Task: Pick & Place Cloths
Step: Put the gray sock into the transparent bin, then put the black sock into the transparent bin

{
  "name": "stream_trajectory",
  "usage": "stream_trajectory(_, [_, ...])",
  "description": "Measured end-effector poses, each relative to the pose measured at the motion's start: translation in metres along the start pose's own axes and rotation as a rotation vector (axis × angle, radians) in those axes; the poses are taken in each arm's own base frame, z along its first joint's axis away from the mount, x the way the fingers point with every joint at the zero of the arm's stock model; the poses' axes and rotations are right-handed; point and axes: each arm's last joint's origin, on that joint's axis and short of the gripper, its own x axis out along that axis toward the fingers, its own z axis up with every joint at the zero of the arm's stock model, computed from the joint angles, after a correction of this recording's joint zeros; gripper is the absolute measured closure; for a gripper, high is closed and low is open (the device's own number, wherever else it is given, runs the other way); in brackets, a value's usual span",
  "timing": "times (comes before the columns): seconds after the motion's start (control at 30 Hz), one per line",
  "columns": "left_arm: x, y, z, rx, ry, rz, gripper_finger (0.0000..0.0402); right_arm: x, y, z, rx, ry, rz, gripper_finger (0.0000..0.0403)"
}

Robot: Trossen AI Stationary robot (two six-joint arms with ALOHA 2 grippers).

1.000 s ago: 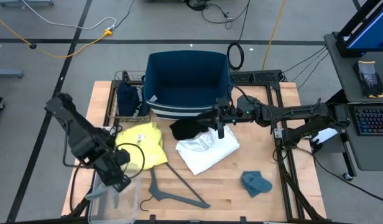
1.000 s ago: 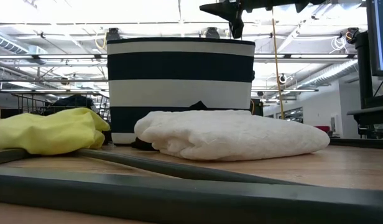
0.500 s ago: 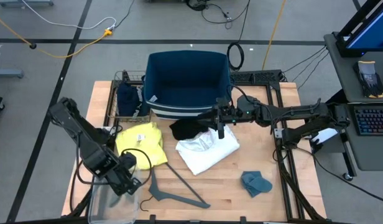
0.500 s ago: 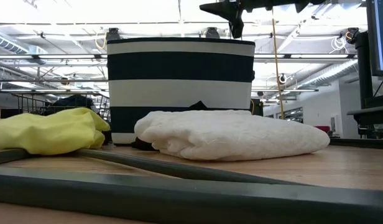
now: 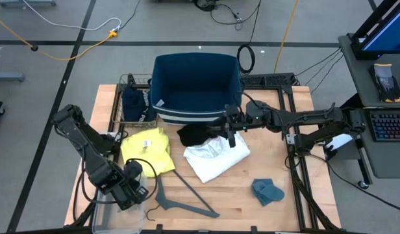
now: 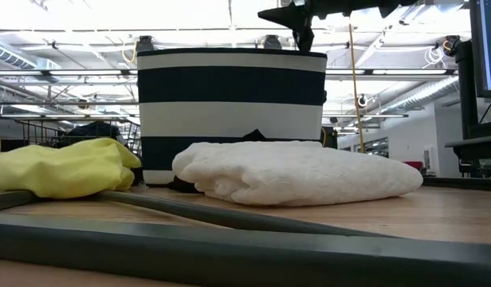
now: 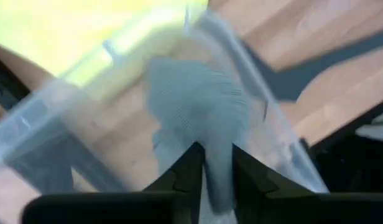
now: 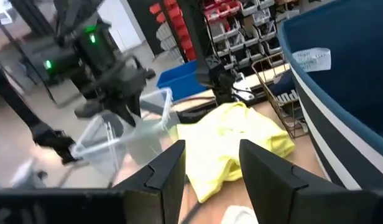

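My left gripper [image 5: 130,188] hangs over a clear plastic bin [image 5: 115,218] at the table's near left corner, opening to let go of a grey-teal rag [image 7: 198,106]. My right gripper [image 5: 230,134] is open and held high above the black cloth [image 5: 195,134] and white cloth [image 5: 216,156]; it shows at the top of the low view [image 6: 300,32]. The yellow cloth [image 5: 148,149] lies flat left of them. A second teal rag [image 5: 268,190] lies near the right near edge. A navy cloth [image 5: 132,104] sits in a wire basket. My left gripper is parting its two fingers [image 7: 190,169] around one end [image 7: 216,177] of the teal rag, coming from above and pointing down. The rest of the rag spreads out beyond the fingertips inside the clear bin's walls [image 7: 110,53]. Whether it rests on the bin's floor I cannot tell.
A navy-and-white striped tote [image 5: 195,88] stands at the far middle of the table, right behind the black cloth. A grey hanger [image 5: 180,201] lies near the clear bin and yellow cloth. Bare wood lies between the hanger and the teal rag.
My left arm has come down and turned a little, carrying the rag with it, and its gripper now stands over the clear bin. The cloths on the table have stayed put.
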Motion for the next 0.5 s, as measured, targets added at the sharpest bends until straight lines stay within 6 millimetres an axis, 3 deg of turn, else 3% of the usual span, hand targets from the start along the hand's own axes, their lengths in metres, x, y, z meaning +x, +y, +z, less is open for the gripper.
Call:
stream_trajectory(0.23, [0.000, 0.000, 0.001, 0.009, -0.041, -0.008, 0.0232, 0.001, 0.006, -0.004, -0.211, 0.044, 0.085, 0.0257])
stream_trajectory(0.5, [-0.004, 0.002, -0.002, 0.089, 0.077, -0.007, 0.0145, 0.004, 0.031, -0.023, -0.739, 0.102, 0.136, 0.0257])
